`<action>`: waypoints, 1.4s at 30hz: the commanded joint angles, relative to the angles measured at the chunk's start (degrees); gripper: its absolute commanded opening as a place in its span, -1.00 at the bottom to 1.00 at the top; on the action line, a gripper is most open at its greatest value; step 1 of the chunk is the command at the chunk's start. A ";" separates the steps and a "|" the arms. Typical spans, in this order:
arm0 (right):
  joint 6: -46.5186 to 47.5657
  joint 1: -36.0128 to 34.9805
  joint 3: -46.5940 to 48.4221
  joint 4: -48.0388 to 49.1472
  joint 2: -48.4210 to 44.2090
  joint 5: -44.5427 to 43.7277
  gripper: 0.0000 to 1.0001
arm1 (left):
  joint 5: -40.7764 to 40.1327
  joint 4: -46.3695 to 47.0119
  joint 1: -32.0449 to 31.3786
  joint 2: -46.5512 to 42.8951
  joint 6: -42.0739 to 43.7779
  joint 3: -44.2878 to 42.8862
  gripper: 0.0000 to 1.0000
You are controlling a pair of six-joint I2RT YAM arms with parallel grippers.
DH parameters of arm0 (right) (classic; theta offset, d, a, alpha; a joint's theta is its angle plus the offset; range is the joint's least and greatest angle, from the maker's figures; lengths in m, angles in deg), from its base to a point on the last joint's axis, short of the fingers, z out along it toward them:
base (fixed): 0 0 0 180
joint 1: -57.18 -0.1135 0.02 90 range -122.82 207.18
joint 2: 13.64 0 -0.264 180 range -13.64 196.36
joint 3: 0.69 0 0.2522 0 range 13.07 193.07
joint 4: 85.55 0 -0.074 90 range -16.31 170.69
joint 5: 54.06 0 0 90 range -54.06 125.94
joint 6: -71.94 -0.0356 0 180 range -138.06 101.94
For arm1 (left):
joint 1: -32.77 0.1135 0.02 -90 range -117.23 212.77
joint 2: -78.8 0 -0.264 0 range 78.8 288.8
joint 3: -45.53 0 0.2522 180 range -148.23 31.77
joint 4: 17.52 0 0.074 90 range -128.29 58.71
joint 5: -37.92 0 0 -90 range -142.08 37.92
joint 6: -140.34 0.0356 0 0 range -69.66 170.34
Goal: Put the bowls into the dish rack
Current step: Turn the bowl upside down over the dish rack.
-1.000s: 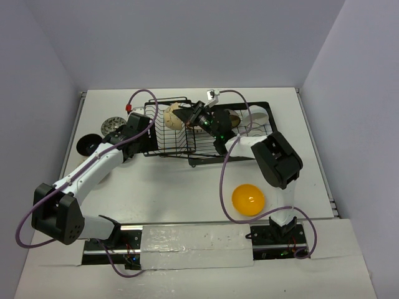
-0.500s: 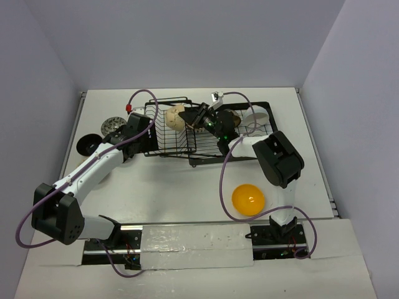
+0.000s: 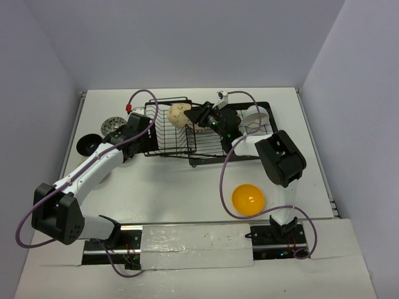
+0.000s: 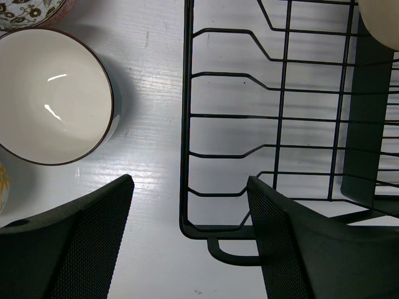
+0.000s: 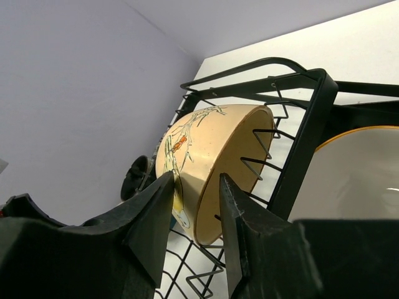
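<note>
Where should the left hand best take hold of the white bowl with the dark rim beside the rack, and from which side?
The white bowl stands upright, mouth up, so pinch its rim from above, one finger inside, one outside. Likely best on the side facing the dish rack: bare table there, while a patterned bowl sits close elsewhere.

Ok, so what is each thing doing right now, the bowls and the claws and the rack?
cream bowl: standing on edge in the dish rack.
right gripper: open, a finger on either side of the cream bowl's wall.
left gripper: open, empty, over the dish rack's corner.
white bowl: upright on the table, empty.
orange-yellow bowl: upright on the table, empty.
</note>
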 commanded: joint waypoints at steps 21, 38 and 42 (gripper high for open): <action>6.53 1.77 -2.99 -5.87 -10.15 0.13 0.36 | -2.48 -2.06 0.10 -1.77 0.63 0.62 0.58; 24.17 -1.03 -5.63 -35.98 -32.37 1.20 0.36 | -5.20 -2.85 0.10 -1.60 0.63 -0.26 0.71; 30.34 -6.65 -7.45 -48.48 -37.39 -1.88 0.35 | -6.26 -2.85 0.27 -1.95 0.55 -0.18 0.70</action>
